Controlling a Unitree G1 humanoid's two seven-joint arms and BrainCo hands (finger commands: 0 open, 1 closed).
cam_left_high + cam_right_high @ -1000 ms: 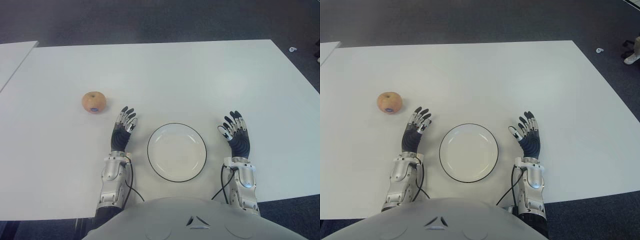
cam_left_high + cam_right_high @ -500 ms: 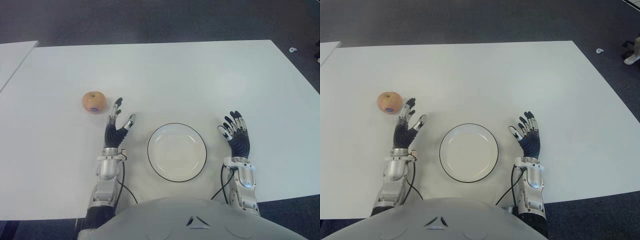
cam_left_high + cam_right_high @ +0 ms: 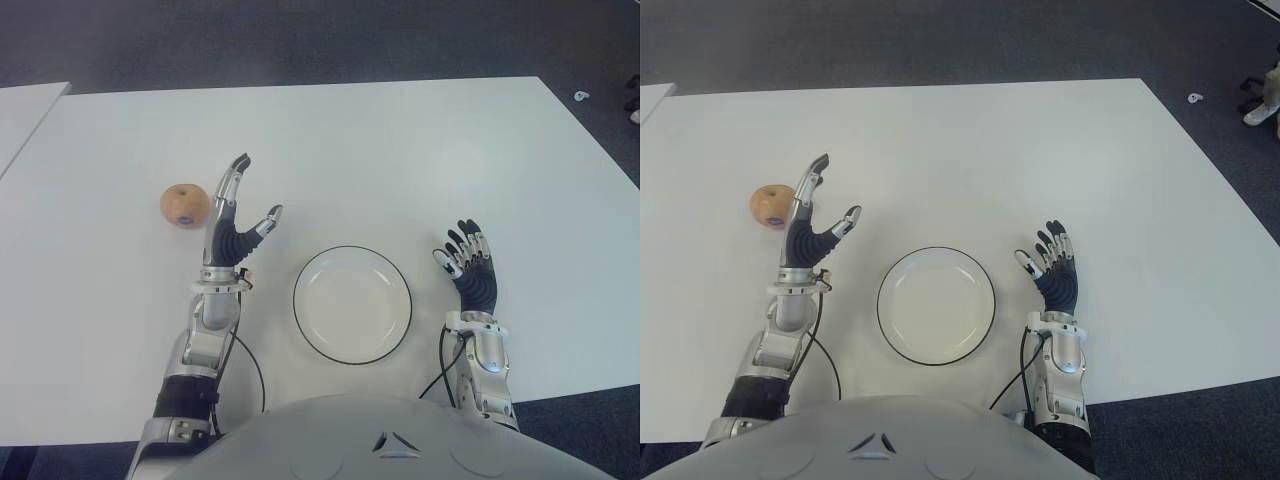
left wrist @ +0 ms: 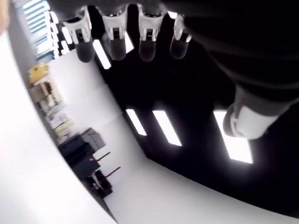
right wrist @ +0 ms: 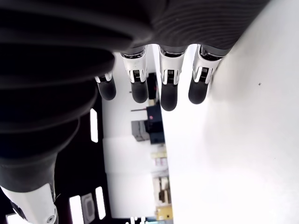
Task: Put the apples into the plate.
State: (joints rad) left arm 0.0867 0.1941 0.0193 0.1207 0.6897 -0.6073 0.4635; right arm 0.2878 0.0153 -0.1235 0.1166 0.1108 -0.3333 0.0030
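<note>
One apple [image 3: 184,204], tan with a small blue sticker, lies on the white table [image 3: 380,150] at the left. A white plate [image 3: 352,303] with a dark rim sits near the table's front edge, between my two arms, and holds nothing. My left hand [image 3: 245,205] is raised just right of the apple, fingers spread and thumb apart, holding nothing. In the left wrist view its fingertips [image 4: 114,44] point up, away from the table. My right hand [image 3: 465,260] shows to the right of the plate, fingers relaxed and spread.
A second white table [image 3: 25,105] stands at the far left with a narrow gap between. Dark carpet lies beyond the far edge, with a small white object [image 3: 581,96] on it at the back right.
My left arm has lifted and reached forward, bringing the hand from beside the plate up next to the apple, with fingers spread wider. The apple, plate and right hand have not moved.
</note>
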